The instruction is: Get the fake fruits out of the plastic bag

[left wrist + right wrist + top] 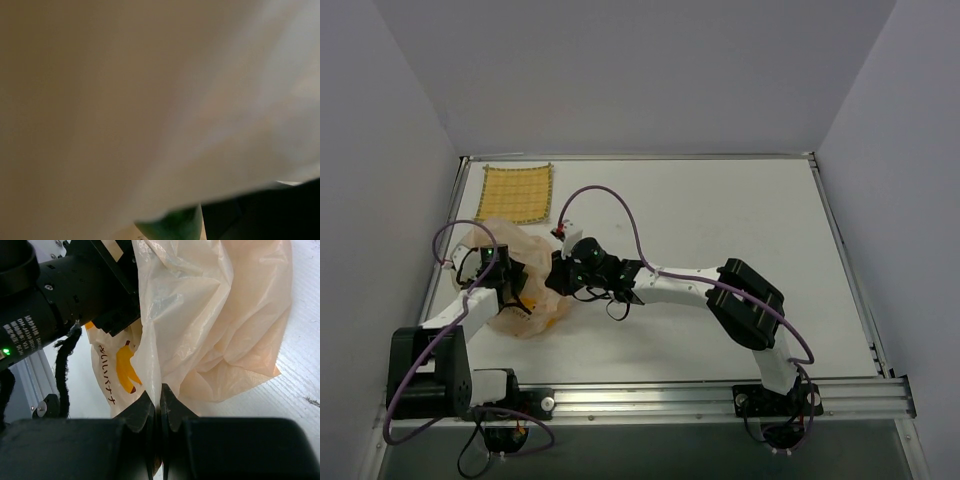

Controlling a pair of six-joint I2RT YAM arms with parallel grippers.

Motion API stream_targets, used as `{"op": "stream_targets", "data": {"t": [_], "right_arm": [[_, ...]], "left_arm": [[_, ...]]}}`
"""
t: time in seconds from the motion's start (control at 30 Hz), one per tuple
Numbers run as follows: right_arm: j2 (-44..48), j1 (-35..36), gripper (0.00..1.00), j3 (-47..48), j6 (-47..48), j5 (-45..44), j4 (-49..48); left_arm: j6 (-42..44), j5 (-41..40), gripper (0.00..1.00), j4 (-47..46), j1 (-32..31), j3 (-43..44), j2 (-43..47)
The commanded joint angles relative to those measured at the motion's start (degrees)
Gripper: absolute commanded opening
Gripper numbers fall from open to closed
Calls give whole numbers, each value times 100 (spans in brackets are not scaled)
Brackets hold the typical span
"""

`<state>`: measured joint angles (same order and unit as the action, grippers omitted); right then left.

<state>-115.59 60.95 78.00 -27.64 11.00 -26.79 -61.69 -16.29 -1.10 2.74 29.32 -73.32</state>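
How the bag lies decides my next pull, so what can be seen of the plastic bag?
The plastic bag is thin, crinkled, translucent peach film with a yellow banana print and lettering. It lies crumpled on the white table, near the yellow mat. The right gripper is shut on a fold of it; the left gripper is against it too. A green fruit peeks from under the film.

Blurred plastic bag [150, 100], green fruit [172, 227] (cut off below)

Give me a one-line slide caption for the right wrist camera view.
Right gripper pinching a fold of the peach plastic bag, its banana print visible, left arm alongside.
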Motion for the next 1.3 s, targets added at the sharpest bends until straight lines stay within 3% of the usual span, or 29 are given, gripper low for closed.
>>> {"op": "stream_targets", "data": {"t": [0.0,0.23,0.6,0.77,0.87,1.0,1.1,1.27], "right_arm": [[221,-57,0,75,13,77,-195],[204,-92,0,198,-118,-37,-274],[72,-66,0,172,-391,-327,-450],[159,-13,0,-144,-418,-467,-607],[248,14,0,-363,-400,-520,-731],[274,84,0,-469,-383,-529,-740],[353,119,0,-644,-383,-564,-810],[353,128,0,-847,-400,-538,-942]], "left_arm": [[69,38,54,-198,33,100,379],[509,713,51,1725,33,495,1591],[1010,1971,44,3388,60,1031,2822],[1238,2516,39,4450,60,1882,3613],[1282,2412,38,5163,-106,2724,3860],[1072,2561,36,4456,-213,3289,3799],[1001,2631,35,3665,-213,3816,3080],[1308,1755,35,2853,-503,5055,981]]}}
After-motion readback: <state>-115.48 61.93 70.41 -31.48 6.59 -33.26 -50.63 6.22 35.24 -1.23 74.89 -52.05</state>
